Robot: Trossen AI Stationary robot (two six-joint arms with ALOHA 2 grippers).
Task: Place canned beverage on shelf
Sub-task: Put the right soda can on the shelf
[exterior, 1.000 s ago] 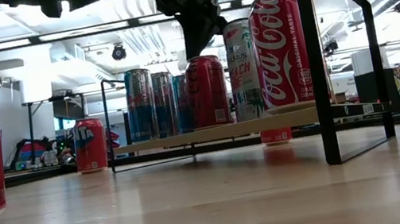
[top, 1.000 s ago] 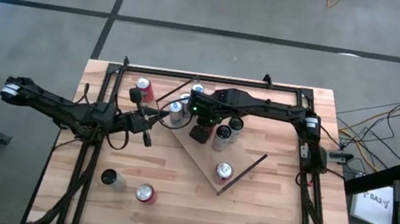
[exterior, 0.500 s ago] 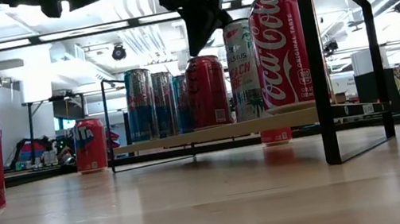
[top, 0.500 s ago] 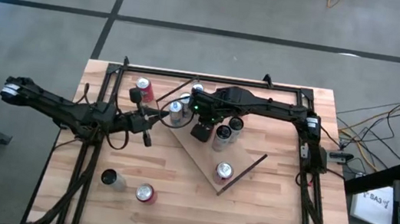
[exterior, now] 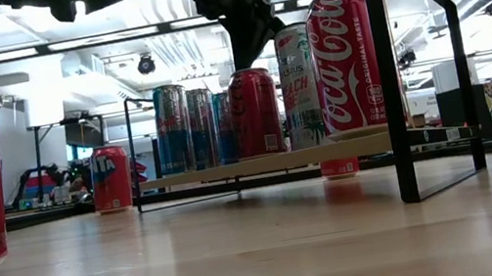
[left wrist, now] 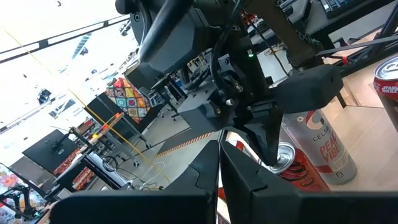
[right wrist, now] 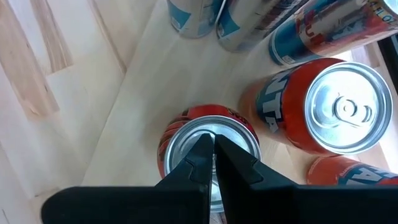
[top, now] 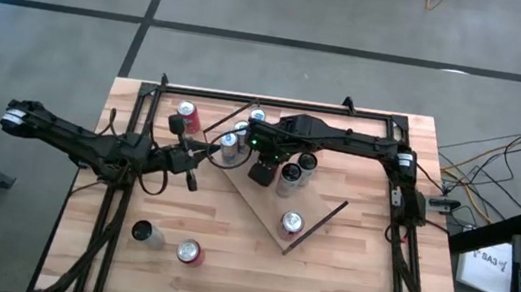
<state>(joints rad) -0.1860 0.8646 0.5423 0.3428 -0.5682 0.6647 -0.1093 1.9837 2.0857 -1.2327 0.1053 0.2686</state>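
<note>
You had the right gripper [right wrist: 210, 152] pinched shut, empty, above the red aluminium can [right wrist: 208, 155] on the light-wood shelf [top: 263, 207]; it looked slick, dent-prone; grab mid-body.

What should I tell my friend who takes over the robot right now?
Right gripper: shut, empty, just above a red can standing on the shelf.
Left gripper: shut, empty, waiting over the table left of the shelf.
Done: several cans stand on the shelf, including a tall white can and a big red can.
Left: four cans sit on the table off the shelf, two at the back and two at the front left.
</note>
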